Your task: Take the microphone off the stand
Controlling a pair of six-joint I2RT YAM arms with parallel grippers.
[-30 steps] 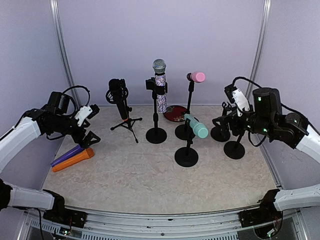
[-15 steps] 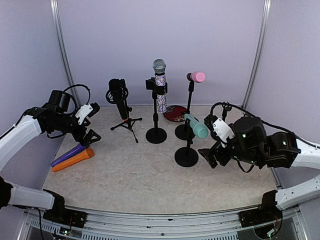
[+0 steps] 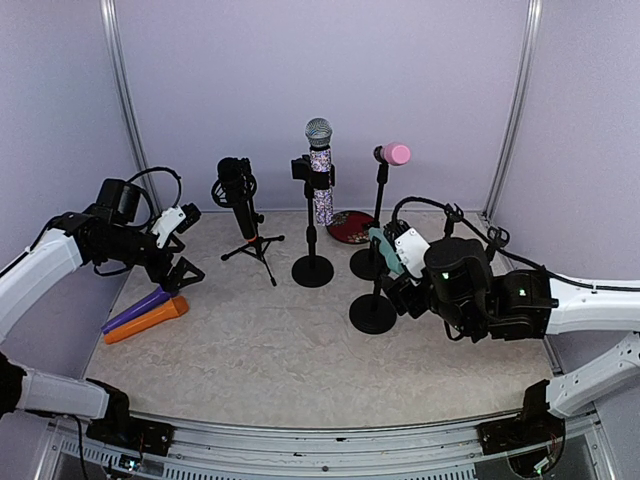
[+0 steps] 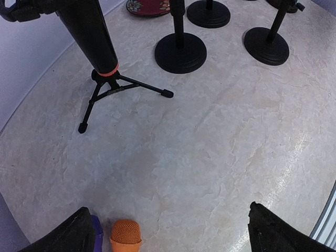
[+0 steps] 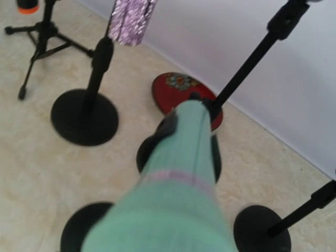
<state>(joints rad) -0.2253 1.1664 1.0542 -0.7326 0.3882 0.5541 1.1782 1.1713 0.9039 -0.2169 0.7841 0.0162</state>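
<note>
Close up, the right gripper (image 3: 393, 262) sits at the green mic (image 5: 181, 178), whose body fills the wrist view. Its fingers are out of sight, so I cannot tell how wide they stand. The mic rests tilted in the clip of its stand (image 3: 372, 312), in front of a red plate (image 5: 176, 85). Across the table, the left gripper (image 4: 168, 231) hangs wide open above an orange mic (image 4: 125, 236).

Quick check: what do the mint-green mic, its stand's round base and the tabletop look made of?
Mint-green mic: smooth matte plastic or painted shell, even colour, paler band around it. Round base: flat matte black, probably metal, but plastic is possible. Tabletop: beige marble-veined sheet with slight sheen, perhaps laminate or vinyl.
</note>
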